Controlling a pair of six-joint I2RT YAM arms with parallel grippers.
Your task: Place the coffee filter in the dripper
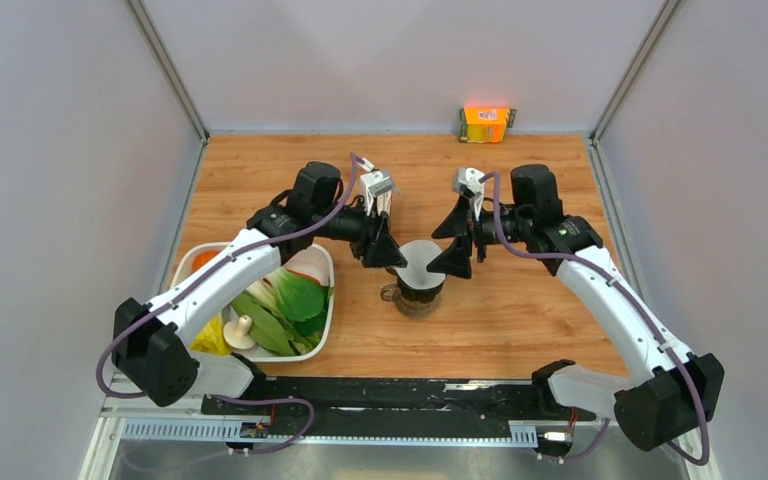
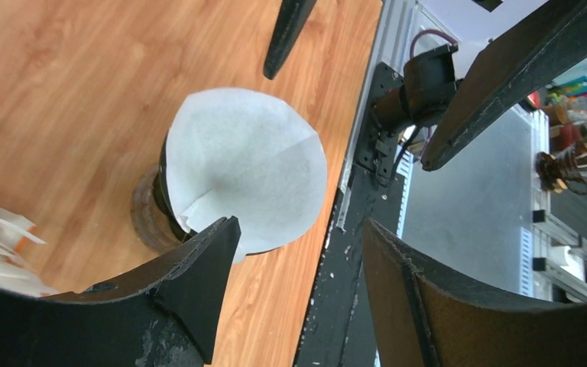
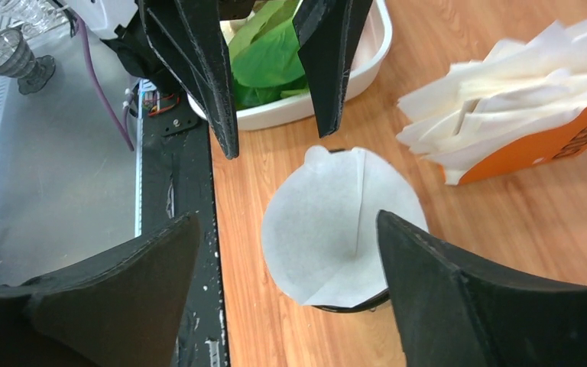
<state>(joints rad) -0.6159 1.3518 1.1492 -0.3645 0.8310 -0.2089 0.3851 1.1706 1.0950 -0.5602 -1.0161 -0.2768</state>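
Wooden table (image 1: 520, 320): both arms reach inward, elbows bent. Left gripper (image 1: 385, 252) and right gripper (image 1: 454, 245) stand with jaws apart, holding nothing. Between them the filter (image 1: 422, 262) sits, seemingly fully, in the dripper (image 1: 415, 298).

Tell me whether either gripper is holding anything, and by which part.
Nothing is held: left gripper and right gripper stand open, and the coffee filter sits in the dripper.
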